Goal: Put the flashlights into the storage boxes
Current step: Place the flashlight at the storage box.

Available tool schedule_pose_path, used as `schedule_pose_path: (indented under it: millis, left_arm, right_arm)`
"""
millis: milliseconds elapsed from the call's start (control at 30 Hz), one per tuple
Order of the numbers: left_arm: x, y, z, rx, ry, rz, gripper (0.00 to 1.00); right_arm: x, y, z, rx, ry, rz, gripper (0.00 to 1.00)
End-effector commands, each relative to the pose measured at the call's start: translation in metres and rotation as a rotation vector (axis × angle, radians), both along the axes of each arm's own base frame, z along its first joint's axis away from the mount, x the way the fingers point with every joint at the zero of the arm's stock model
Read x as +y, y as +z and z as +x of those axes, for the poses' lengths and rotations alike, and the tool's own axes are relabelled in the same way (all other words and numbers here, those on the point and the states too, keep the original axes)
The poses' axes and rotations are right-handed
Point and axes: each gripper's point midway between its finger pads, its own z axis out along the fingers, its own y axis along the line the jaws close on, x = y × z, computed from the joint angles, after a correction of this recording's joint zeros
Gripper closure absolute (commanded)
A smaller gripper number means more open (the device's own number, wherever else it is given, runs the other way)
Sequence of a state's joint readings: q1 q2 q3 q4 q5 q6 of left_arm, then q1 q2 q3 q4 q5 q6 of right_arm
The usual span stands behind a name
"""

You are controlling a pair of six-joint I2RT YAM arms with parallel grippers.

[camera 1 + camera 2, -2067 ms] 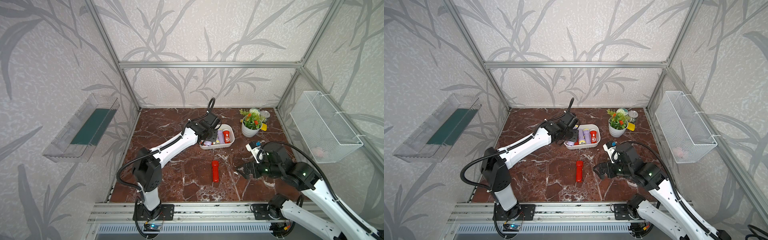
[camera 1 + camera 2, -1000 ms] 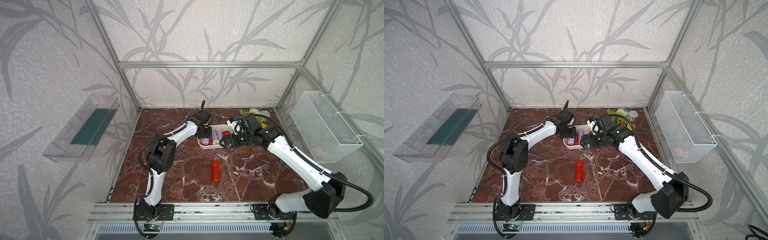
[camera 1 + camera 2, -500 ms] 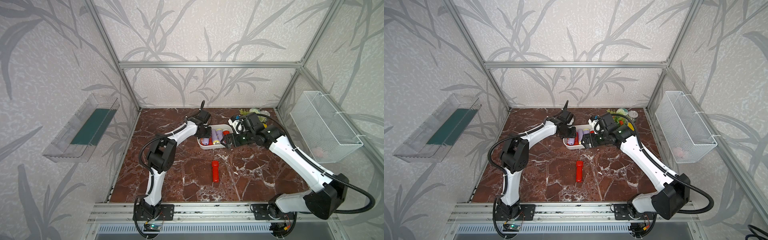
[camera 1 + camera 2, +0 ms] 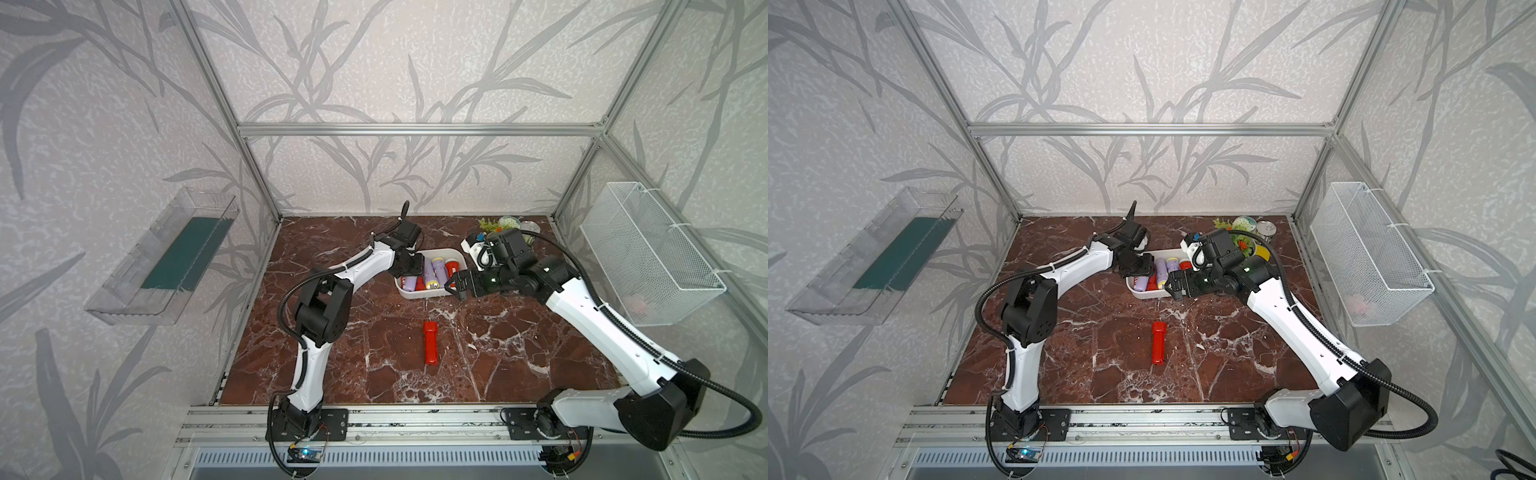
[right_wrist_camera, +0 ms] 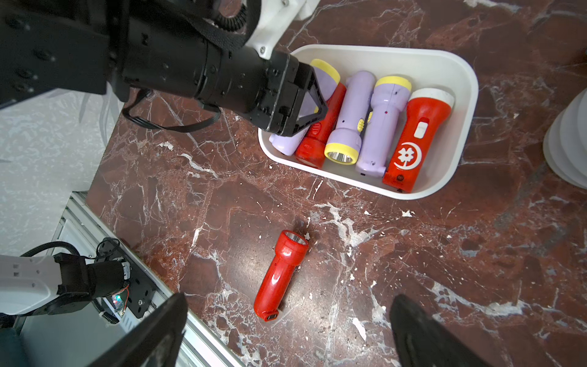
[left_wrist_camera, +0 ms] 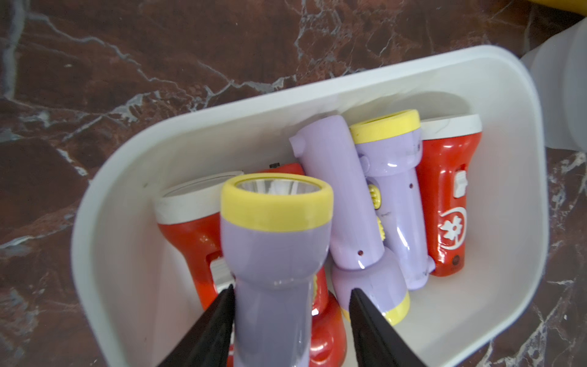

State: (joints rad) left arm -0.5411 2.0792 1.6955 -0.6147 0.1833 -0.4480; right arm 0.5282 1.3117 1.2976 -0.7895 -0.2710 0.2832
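You see glossy plastic flashlights (image 6: 273, 254) in the smooth matt plastic tub (image 6: 508, 190); near the tub, a shiny red flashlight (image 5: 282, 273) on polished marble-patterned tabletop (image 5: 444, 270).

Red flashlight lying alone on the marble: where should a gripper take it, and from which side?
Take the red flashlight by its slim handle, behind the flared head, coming straight down, jaws across its width. It lies flat, apart from the white tub, both long sides free.

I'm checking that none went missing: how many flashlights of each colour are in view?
Red flashlights: 4, counting the loose red flashlight on the table
Lilac flashlights: 3
Total: 7
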Motion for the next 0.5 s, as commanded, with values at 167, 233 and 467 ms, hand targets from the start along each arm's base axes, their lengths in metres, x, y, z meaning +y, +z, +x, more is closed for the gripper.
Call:
schedule_pose_path:
  millis: [167, 233, 467]
  left_arm:
    - [0.008, 0.091, -0.036, -0.169, -0.021, -0.086, 0.38]
    - [0.014, 0.101, -0.051, -0.198, -0.026, -0.092, 0.37]
    - [0.042, 0.09, -0.112, -0.24, -0.002, -0.106, 0.35]
  right_arm:
    - [-0.012, -0.014, -0.023, 0.038, -0.02, 0.011, 0.01]
    - [-0.016, -0.02, -0.028, 0.051, -0.026, 0.007, 0.01]
    - [-0.026, -0.043, -0.049, 0.102, -0.048, 0.0, 0.01]
